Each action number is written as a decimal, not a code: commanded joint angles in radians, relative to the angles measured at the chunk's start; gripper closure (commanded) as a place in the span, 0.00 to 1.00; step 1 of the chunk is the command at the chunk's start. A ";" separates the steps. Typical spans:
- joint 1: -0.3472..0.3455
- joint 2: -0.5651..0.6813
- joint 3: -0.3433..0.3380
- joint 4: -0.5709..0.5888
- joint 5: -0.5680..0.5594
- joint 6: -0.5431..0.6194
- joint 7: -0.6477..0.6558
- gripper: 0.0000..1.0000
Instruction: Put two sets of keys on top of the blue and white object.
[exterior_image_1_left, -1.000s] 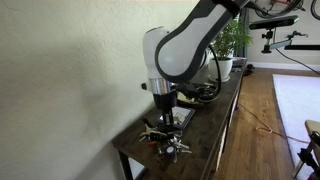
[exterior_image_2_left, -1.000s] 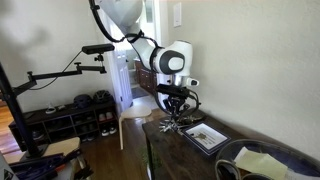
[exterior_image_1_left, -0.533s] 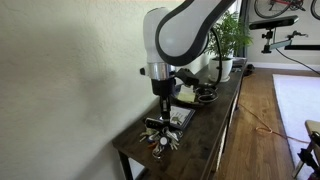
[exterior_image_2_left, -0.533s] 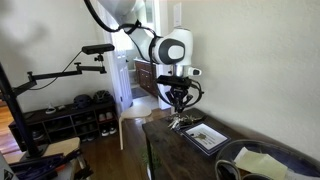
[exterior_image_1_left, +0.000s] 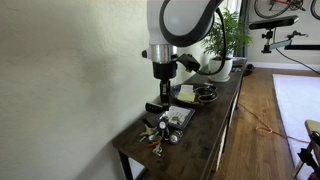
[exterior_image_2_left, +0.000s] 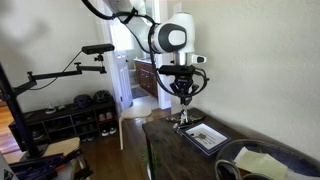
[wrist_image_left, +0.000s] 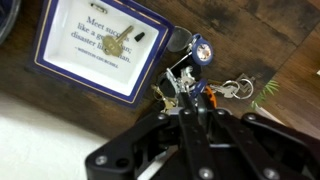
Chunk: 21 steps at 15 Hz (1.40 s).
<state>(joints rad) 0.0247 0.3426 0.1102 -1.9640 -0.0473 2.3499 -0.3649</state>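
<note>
Pale wall backs a dark wooden tabletop. Over the last second the hand has risen straight up from the key bunch, which in both exterior views stays on the tabletop below it. So the lift seems to have come away without the keys, and this set is not yet moved.

In the wrist view the bunch, with a round blue fob and a loose ring, lies just beside the corner of the blue and white object, not on it. A brassy key with a dark fob already rests on the object's white face, so one set looks placed.

The hand's fingers look drawn narrow, but the keys overlap their tips and I cannot tell what they pinch.

Dark print on the object reads only in part: "like a" and "disaster".
</note>
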 joint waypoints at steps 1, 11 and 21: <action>0.003 -0.080 -0.032 -0.044 -0.039 -0.023 0.060 0.92; -0.019 -0.089 -0.106 -0.044 -0.075 -0.022 0.124 0.92; -0.047 -0.044 -0.093 -0.084 -0.037 0.010 0.091 0.92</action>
<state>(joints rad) -0.0177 0.3068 0.0066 -2.0153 -0.0897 2.3399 -0.2737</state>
